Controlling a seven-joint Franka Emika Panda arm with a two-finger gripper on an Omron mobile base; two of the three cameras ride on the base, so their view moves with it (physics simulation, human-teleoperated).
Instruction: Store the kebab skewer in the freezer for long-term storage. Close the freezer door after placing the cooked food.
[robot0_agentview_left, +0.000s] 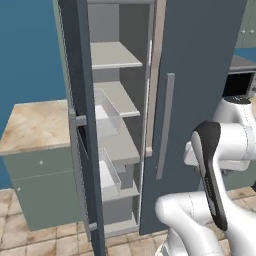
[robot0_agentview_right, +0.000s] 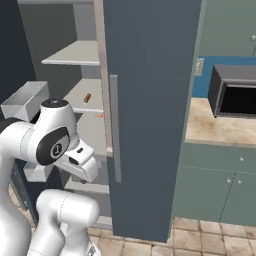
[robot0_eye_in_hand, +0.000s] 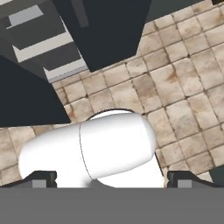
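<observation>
Much of the freezer (robot0_agentview_left: 117, 125) interior is masked. In the left base view the freezer door (robot0_agentview_left: 80, 125) stands open edge-on, its outer face turned away, with only clear inner bins (robot0_agentview_left: 107, 117) showing against the grey shelves (robot0_agentview_left: 112, 55). In the right base view the plain closed door (robot0_agentview_right: 150, 110) and its bar handle (robot0_agentview_right: 115, 127) cover the right part of the cabinet, and the robot's white arm blocks the lower shelves.

The kebab skewer (robot0_agentview_right: 87, 98) is only a small reddish-brown speck on a middle shelf, far inside the open compartment, left of the closed door's edge; its stick cannot be made out. A fainter orange fleck sits on the shelf just below it (too small to identify).

The gripper (robot0_eye_in_hand: 111, 179) shows in the hand view as two dark finger tips (robot0_eye_in_hand: 41, 178) at the bottom corners, spread wide with nothing between them but the robot's own body. That view looks down at the tan tiled floor (robot0_eye_in_hand: 183, 100) and the foot of the freezer, so the fingers are well apart from the skewer and low and near compared with its shelf.

A microwave (robot0_agentview_right: 232, 97) sits on the counter (robot0_agentview_right: 220, 127) to the right, cut off by the frame edge; another counter (robot0_agentview_left: 35, 125) lies left of the open door.
</observation>
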